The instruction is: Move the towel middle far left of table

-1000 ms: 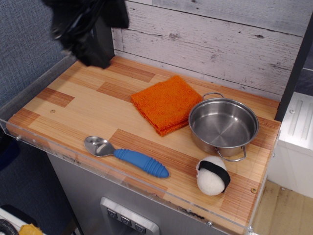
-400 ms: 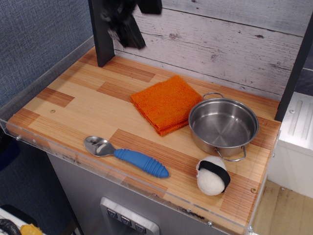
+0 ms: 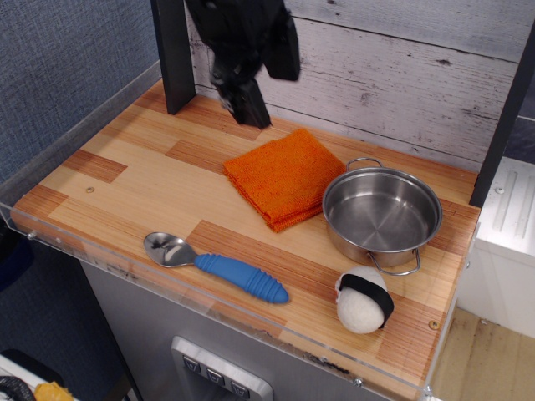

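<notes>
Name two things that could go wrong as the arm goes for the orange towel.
The towel lies right beside the steel pot, so a sideways drag might nudge the pot. It looks folded in layers; the claw, above its far corner, might pinch only the top layer and unfold it.

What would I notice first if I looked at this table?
The bright orange towel jumps out first, lying flat near the back middle of the wooden table. Right beside it is a shiny steel pot, and a spoon with a blue handle lies near the front edge. The black gripper hangs just above the towel's back corner.
</notes>
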Controlling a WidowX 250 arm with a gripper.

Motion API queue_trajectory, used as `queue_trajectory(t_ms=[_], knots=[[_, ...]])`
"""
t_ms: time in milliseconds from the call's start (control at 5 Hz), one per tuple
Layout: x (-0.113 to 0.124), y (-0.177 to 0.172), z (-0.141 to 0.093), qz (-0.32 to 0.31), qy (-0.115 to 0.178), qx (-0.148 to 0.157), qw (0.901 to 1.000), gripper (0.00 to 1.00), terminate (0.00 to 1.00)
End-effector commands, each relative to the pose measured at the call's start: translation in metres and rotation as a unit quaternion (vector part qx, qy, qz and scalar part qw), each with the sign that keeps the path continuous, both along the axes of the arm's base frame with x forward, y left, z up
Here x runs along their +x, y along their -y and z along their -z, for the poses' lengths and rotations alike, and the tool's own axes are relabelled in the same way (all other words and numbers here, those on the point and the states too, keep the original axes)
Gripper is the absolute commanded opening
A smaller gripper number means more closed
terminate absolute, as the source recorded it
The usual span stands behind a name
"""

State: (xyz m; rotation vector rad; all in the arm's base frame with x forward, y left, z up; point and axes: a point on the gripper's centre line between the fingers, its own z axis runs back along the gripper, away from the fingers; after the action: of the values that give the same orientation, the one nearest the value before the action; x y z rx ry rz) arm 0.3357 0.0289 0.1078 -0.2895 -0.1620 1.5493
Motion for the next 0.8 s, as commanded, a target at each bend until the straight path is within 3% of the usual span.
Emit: queue_trajectory(t_ms=[0, 600], knots=[[0.023, 0.007, 0.016, 0.017, 0.002, 0.012, 0.9998, 1.00, 0.00], [0.016, 0.005, 0.050, 0.037, -0.054, 0.034, 0.9973, 1.00, 0.00]])
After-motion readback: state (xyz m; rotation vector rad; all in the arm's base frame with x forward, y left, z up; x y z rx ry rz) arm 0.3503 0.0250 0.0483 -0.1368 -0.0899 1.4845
